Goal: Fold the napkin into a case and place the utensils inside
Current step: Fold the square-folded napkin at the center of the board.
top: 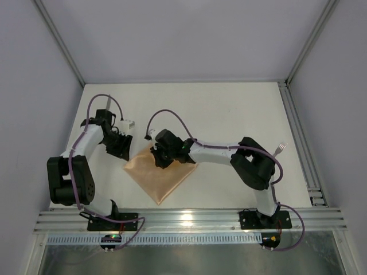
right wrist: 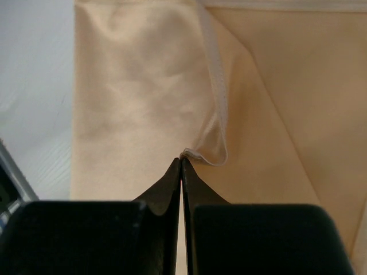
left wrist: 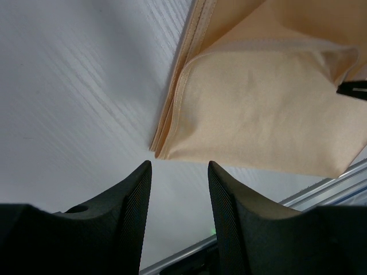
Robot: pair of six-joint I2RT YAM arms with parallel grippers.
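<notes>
Folding is the step you're in, imo early-to-mid: napkin [top: 163, 180] is lying mid-table as a layered diamond, nowhere near a narrow pouch shape yet. Right gripper [right wrist: 182, 163] is sitting over the napkin's middle w/ jaws pressed together, pinching a small bit of hem [right wrist: 200, 154] at the tips; cloth is puckering around that pinch. Left gripper [left wrist: 178, 192] is poised just off the napkin's left corner, jaws spread, holding nothing; stacked layer edges are showing right ahead of its fingers [left wrist: 135, 212], not touching them. Fork [top: 280, 149] is lying well apart on the right side of the table [top: 229, 109], near the right arm's elbow; knife [top: 108, 102] is prob the thin grey sliver poking out past the left arm, can't confirm. Next move, as I'm reading it: you're needing to carry the pinched corner across the diamond to narrow it, w/ the left side pinning or grabbing its corner so the layers aren't sliding. Pinch is shallow, just hem, so I'd be going slow & low or it's prob slipping out. Fork & knife are waiting til there's an open end to slide into.
</notes>
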